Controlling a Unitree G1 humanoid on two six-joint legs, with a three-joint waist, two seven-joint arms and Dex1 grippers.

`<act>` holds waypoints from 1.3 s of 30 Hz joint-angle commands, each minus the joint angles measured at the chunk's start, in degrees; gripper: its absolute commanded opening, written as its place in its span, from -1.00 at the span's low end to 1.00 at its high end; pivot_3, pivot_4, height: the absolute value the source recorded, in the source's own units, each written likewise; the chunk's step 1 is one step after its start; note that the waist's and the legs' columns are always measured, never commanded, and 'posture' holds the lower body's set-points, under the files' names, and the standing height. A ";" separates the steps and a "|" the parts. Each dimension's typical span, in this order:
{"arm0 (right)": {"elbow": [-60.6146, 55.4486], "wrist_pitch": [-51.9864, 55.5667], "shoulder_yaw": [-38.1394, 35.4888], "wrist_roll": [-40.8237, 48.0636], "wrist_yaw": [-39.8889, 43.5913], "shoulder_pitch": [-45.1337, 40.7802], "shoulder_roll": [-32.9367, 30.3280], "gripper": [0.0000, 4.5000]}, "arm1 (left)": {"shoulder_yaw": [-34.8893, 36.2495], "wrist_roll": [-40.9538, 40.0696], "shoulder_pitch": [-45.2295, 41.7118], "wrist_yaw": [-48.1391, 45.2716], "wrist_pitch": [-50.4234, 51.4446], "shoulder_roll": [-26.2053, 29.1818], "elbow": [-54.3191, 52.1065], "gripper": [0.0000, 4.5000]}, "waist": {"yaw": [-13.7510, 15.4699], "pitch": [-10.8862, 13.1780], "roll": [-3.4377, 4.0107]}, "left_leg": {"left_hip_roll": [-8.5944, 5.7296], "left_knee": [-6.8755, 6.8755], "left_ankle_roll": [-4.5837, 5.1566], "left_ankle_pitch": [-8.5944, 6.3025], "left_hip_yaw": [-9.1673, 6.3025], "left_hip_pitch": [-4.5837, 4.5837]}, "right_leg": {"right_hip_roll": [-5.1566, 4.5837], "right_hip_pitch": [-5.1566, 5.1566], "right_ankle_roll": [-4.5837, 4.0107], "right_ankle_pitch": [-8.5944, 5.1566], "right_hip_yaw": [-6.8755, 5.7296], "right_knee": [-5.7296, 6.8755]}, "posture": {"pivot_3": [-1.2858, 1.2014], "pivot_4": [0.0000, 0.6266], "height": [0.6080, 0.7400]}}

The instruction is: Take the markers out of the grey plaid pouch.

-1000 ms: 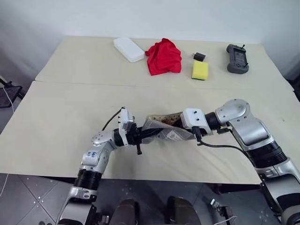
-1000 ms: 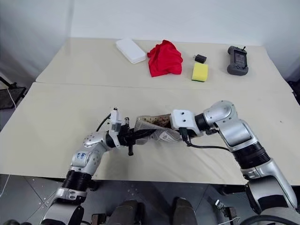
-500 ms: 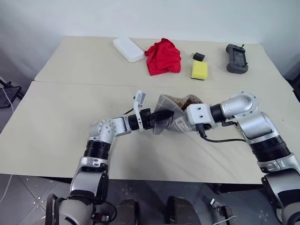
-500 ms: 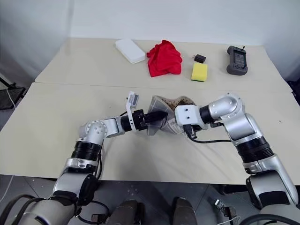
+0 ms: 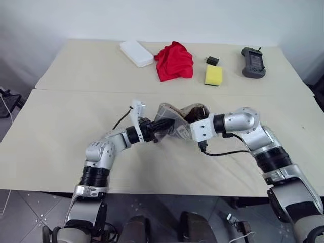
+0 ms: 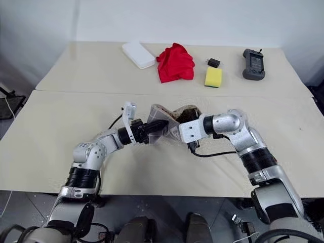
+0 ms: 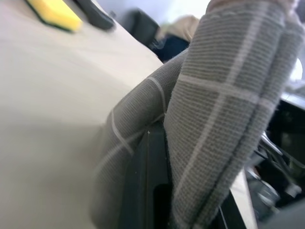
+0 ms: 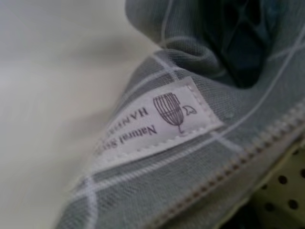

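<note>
Between the two arms, above the near bench [image 5: 61,147], the left fingers [image 7: 147,191] are clamped on the woven grey plaid pouch [image 5: 172,124]. The right fingers [image 5: 191,127] reach inside its open mouth; its dotted lining gapes upward. Far off lie a red cloth [image 5: 173,61] and yellow sponge [image 5: 213,75].

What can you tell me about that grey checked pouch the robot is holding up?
The pouch is soft grey fabric with thin white grid lines and a small white label. Its mouth gapes upward, showing beige dotted lining. It hangs crumpled above the table, held from one side: left claw shut on one end, right claw reaching inside it.
</note>
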 commanded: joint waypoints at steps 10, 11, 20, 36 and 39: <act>2.98 -2.46 6.68 -6.39 -0.57 -0.52 0.86 -0.77 | 6.68 -2.36 -2.24 4.49 -4.65 -3.08 -1.83 -1.00 | -0.48 0.00 0.01 | -0.03 -0.03 -0.05 0.04 0.00 0.02 | 0.06 0.02 -0.04 -0.02 -0.04 0.07 | 0.03 -0.52 1.00; 3.35 -3.90 6.70 -7.07 -1.69 -0.81 0.75 -0.77 | 7.06 -2.68 -2.23 4.87 -3.84 -2.99 -1.78 -1.00 | -0.44 0.00 0.00 | -0.01 -0.02 -0.06 0.04 -0.02 0.02 | 0.06 0.01 -0.04 -0.02 -0.05 0.08 | 0.03 -0.52 1.00; 5.30 -10.73 -0.78 7.00 -5.70 -0.78 1.40 -0.77 | 11.61 -7.04 -2.70 9.92 3.17 -0.65 -1.09 -1.00 | -0.28 0.02 -0.03 | 0.11 -0.01 -0.04 0.05 -0.11 -0.04 | 0.00 0.05 -0.03 -0.02 -0.11 0.02 | 0.03 -0.52 1.00; -1.88 28.07 -12.03 33.86 17.62 2.71 -2.42 -0.77 | -2.15 5.33 8.86 -8.40 -17.38 8.40 -8.18 -1.00 | -0.02 0.07 0.06 | 0.04 -0.03 -0.01 0.03 -0.11 -0.03 | 0.04 0.05 -0.05 -0.01 -0.12 -0.02 | 0.03 -0.52 1.00; -2.86 31.57 -14.63 36.77 15.83 1.58 -1.06 -0.77 | -2.73 6.57 10.09 -9.91 -19.39 9.50 -8.15 -1.00 | 0.04 0.07 0.06 | 0.00 -0.01 -0.01 0.03 -0.11 -0.03 | 0.03 0.06 -0.05 -0.01 -0.13 -0.01 | 0.03 -0.52 1.00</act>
